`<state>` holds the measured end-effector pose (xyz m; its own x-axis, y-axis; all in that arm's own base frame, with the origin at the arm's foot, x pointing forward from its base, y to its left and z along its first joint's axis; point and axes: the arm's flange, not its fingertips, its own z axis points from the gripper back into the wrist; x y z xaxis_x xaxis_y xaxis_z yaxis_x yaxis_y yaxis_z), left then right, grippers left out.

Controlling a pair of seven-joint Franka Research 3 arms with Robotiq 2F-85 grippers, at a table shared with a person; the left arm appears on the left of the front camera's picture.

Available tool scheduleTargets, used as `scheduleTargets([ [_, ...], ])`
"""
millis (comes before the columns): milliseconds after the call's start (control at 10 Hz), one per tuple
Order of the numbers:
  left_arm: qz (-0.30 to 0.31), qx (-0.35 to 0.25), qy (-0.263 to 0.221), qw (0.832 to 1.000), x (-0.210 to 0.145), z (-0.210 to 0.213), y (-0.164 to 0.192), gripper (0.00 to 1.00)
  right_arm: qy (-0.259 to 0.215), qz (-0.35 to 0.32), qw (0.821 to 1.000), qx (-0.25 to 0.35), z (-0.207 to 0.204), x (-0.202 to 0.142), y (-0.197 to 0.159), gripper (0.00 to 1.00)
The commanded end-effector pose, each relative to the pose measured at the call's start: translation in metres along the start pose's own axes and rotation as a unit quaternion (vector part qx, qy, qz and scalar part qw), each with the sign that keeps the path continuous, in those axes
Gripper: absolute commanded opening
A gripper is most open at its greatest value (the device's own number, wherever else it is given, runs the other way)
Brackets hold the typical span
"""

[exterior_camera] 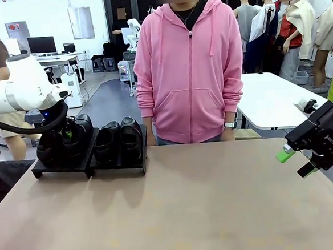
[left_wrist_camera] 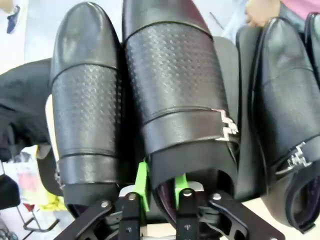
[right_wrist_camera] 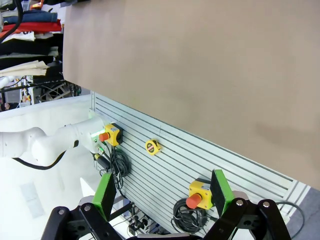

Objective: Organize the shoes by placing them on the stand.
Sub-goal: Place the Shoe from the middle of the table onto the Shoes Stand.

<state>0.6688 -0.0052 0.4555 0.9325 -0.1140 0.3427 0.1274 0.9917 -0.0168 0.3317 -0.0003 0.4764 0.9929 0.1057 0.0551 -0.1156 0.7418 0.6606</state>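
Here, four shiny black shoes (exterior_camera: 107, 141) paired on the stand (exterior_camera: 89, 163), one textured, buckled shoe's (left_wrist_camera: 180, 100) heel rim between the left jaws, grip uncertain. Right jaws spread wide, empty, beside the table (exterior_camera: 178, 210).

- Indoor robotics lab or test floor, open-plan, bright overhead light.
- Tan work table (exterior_camera: 178, 204) in the foreground; a person in a pink hoodie (exterior_camera: 189, 72) stands at its far edge.
- White tables (exterior_camera: 273, 97) beyond; a desk with a dark monitor (exterior_camera: 41, 44) by the back wall.
- Grey slotted panel (right_wrist_camera: 200, 160) beneath the table edge carries yellow emergency-stop boxes (right_wrist_camera: 199, 192) with red buttons, coiled cables and a yellow tape measure (right_wrist_camera: 152, 146).
- White robot arm (right_wrist_camera: 55, 142) mounted beside that panel.
- Other people stand at stations farther back.
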Motion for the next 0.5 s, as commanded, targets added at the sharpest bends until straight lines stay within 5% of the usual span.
scheduleTargets([
  [0,-0.025,-0.007,0.005,1.0,-0.013,0.019,-0.006,1.0,0.001,-0.009,1.0,0.006,0.003,0.002,0.004,1.0],
  [400,-0.058,-0.011,-0.007,0.998,-0.036,0.065,-0.024,1.0,0.001,-0.009,1.0,0.006,0.003,0.002,0.004,1.0],
])
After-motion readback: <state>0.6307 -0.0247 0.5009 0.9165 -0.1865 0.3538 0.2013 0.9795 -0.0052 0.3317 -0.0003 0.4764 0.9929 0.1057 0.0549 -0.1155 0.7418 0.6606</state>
